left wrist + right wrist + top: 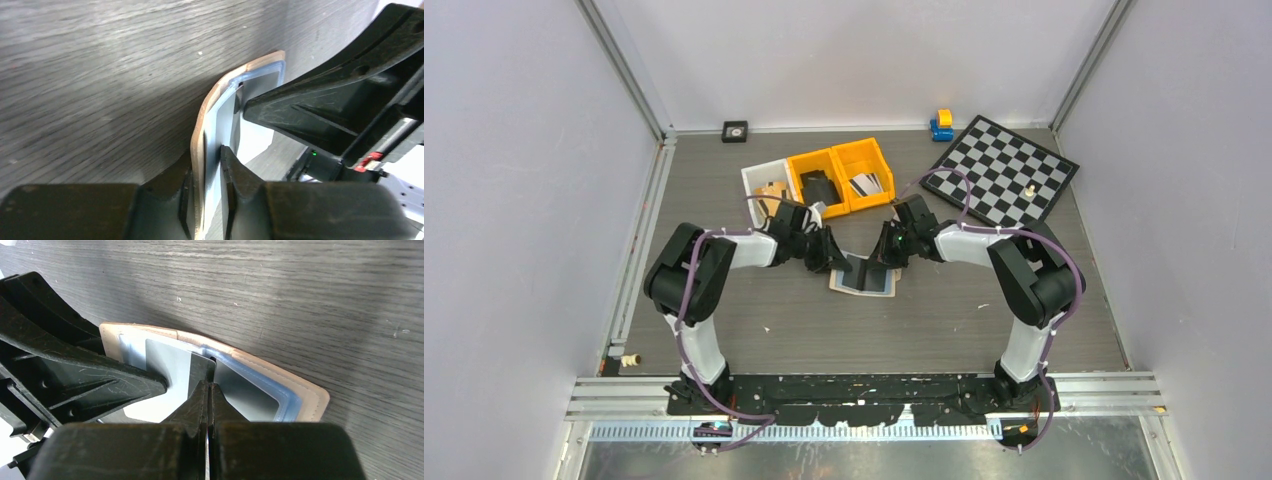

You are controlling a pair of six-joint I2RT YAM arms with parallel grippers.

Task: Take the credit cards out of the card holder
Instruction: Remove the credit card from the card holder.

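Observation:
The beige card holder lies open on the table between the two arms, its grey pockets up. My left gripper is shut on its left flap, one finger on the tan outside and one on the grey lining. My right gripper has its jaws pressed together on the thin edge of a light grey credit card with a dark stripe that lies in the left half. The right half lies flat, with a grey card in its pocket.
Behind the holder stand a white bin and two orange bins; these hold a black item and a striped card. A chessboard lies at the back right, a blue and yellow toy beyond it.

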